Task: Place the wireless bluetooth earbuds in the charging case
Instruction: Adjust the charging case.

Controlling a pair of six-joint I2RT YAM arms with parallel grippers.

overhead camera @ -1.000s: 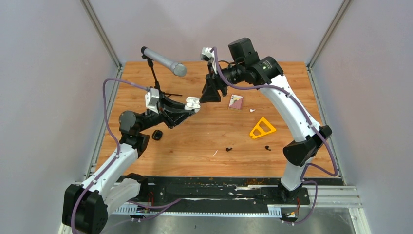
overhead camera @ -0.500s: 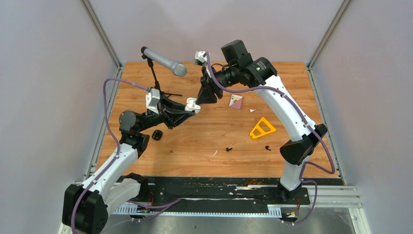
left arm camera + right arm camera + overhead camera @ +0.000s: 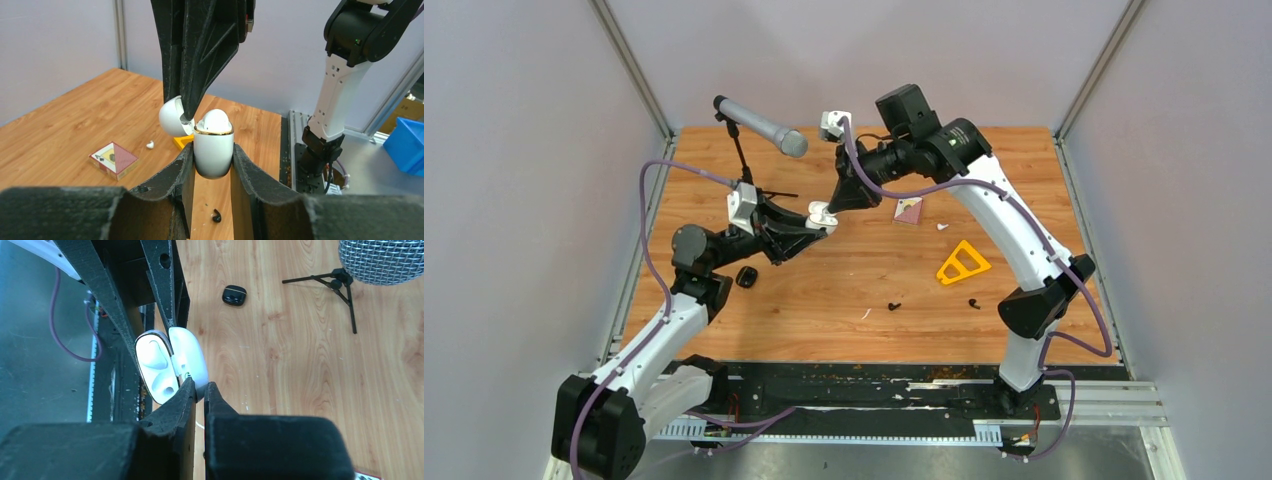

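**Earbuds and case.** One small white earbud (image 3: 215,118) shows as a rounded dome just above the gold rim of the glossy white oval charging case (image 3: 213,144). You cannot tell whether it is fully seated. The case is held upright above the wooden bench (image 3: 804,300), with its hinged white lid (image 3: 172,116) swung open to one side.

**Claws.** Your left claw (image 3: 212,160) pinches the case body by its two flanks. Your right claw (image 3: 201,389) points down onto the case from above, its fingers pressed together to a narrow slit. Its tip touches the case at the end wall of the open lid. Whether it nips anything cannot be told.

**Loose pieces.** A second white earbud (image 3: 942,227) with a short stem lies on the bench, well apart from the case. Nearer the arm bases lie one tiny black earbud (image 3: 893,305) and another black earbud (image 3: 972,302), also apart from each other.

**Progress.** Judge the task to be early, with at most one earbud of four in place. The loose white one probably belongs in this case. The two black ones probably belong in the small glossy black case (image 3: 746,277), which lies closed beside the left arm and untouched.

**Surroundings.** Also on the bench are a grey microphone (image 3: 762,126) on a black tripod, a patterned card box (image 3: 909,208), a yellow plastic triangle (image 3: 963,263) and a thin white sliver (image 3: 865,313).
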